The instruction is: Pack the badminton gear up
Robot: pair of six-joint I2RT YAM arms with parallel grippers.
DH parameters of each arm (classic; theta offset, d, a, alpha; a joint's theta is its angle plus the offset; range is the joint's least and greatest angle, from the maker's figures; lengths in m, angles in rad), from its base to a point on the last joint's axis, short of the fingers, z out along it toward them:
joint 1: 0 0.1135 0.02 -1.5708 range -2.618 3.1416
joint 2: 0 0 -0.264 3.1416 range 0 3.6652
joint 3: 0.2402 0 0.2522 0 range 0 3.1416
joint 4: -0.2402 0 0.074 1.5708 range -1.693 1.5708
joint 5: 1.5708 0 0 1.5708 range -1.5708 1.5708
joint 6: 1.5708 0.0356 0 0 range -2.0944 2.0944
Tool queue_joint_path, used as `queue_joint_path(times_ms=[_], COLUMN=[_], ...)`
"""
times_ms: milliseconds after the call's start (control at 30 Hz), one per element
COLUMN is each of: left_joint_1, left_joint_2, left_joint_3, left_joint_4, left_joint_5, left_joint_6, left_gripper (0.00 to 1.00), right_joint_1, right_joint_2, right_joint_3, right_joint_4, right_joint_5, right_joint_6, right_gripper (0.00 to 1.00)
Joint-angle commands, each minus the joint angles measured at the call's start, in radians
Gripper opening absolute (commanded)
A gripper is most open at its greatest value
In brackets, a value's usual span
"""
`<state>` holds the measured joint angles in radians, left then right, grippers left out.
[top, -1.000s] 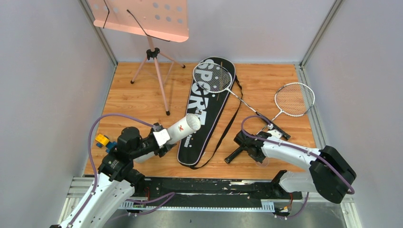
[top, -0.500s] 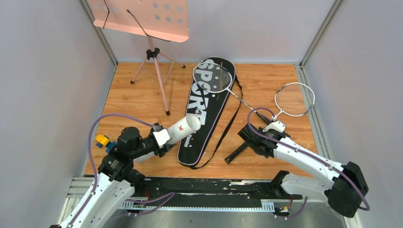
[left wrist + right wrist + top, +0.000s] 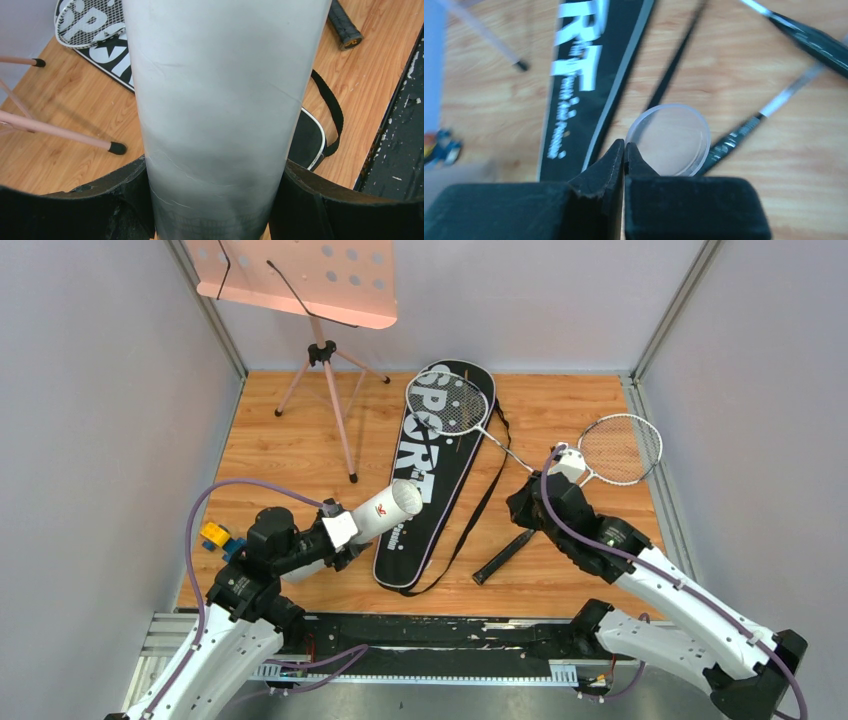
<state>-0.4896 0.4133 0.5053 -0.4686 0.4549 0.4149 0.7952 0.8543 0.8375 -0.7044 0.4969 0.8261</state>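
Two silver rackets are out: the first racket [image 3: 447,403] has its head on the far end of the black bag [image 3: 440,475], and the second racket [image 3: 620,448] lies on the wooden desk [image 3: 290,450] to the bag's right. Spread wide, the left fingers [image 3: 320,205] clamp the white tube [image 3: 388,508], which slants with its open mouth over the bag's left edge. The right fingers [image 3: 599,170] are pressed together on the rim of a clear round cap [image 3: 671,137], above the desk right of the bag.
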Motion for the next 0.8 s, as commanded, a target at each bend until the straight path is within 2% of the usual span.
queue_joint_path(times_ms=[0, 133, 267, 767], left_joint_1=[-0.003, -0.003, -0.004, -0.003], left_joint_2=[-0.001, -0.001, -0.001, 0.001], left_joint_3=[0.018, 0.018, 0.018, 0.018], left_joint_4=[0.067, 0.067, 0.067, 0.068], left_joint_5=[0.02, 0.02, 0.023, 0.035], left_joint_6=[0.012, 0.013, 0.011, 0.012], left_gripper=[0.62, 0.61, 0.61, 0.61], right_joint_1=[0.0, -0.001, 0.0, 0.027], right_joint_2=[-0.057, -0.042, 0.01, 0.123], right_joint_3=[0.018, 0.052, 0.11, 0.249], right_joint_4=[0.335, 0.446, 0.502, 0.613], right_joint_5=[-0.353, -0.611, -0.806, -1.071], right_joint_6=[-0.336, -0.44, -0.491, -0.531], right_gripper=[0.0, 0.0, 0.0, 0.0])
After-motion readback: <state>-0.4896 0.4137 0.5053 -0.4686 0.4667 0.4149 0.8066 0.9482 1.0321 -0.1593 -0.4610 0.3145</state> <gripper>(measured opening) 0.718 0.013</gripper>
